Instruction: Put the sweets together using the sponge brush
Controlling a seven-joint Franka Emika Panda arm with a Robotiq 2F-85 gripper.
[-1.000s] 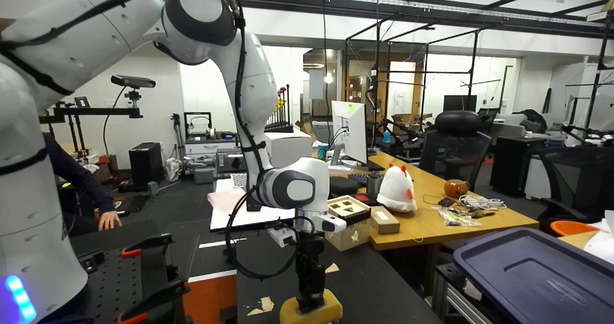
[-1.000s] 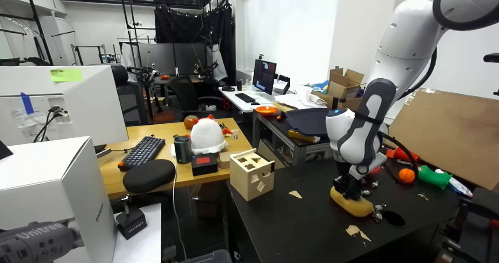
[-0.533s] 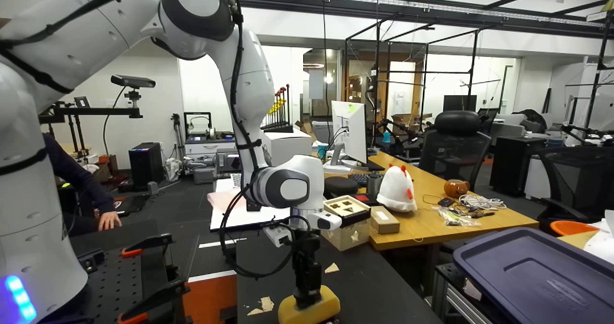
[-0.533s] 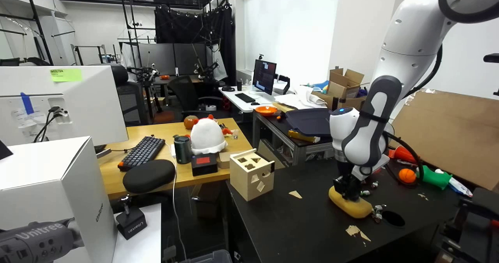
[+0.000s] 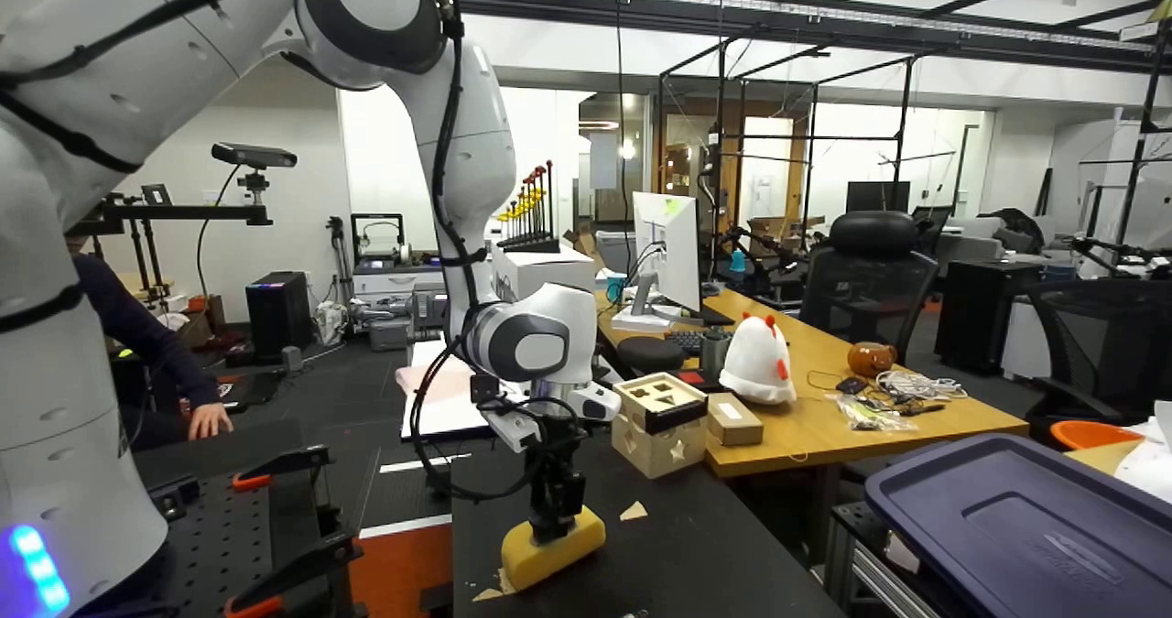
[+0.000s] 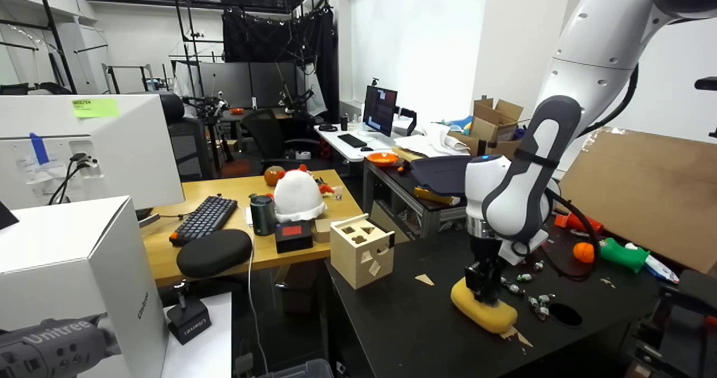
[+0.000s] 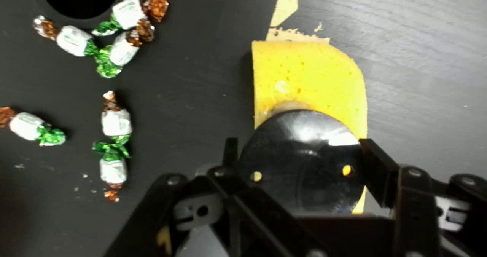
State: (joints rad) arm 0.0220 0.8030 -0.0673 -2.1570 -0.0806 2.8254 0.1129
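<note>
My gripper (image 7: 298, 150) is shut on the round black handle of the sponge brush (image 7: 304, 72), one finger on either side. In both exterior views the yellow sponge (image 5: 554, 549) hangs below the gripper (image 6: 486, 291), low at the black table; whether it touches the top I cannot tell. Several sweets (image 7: 116, 123), white with green and copper foil ends, lie to the left of the sponge in the wrist view, apart from it. A group of 3 sweets (image 7: 123, 49) lies close together by a round hole. An exterior view shows other sweets (image 6: 524, 277) scattered farther back.
A wooden box with shaped holes (image 6: 358, 255) stands at the table's edge. The round hole (image 6: 566, 314) opens beside the sweets. Pale flat patches (image 6: 424, 279) mark the tabletop, one partly under the sponge. An orange ball (image 6: 584, 252) and a green object (image 6: 622, 255) lie by the cardboard.
Still gripped, the sponge brush has shifted away from the sweets, toward the wooden box's side and over a pale patch, and turned somewhat. Sweets behind it have come into view.
</note>
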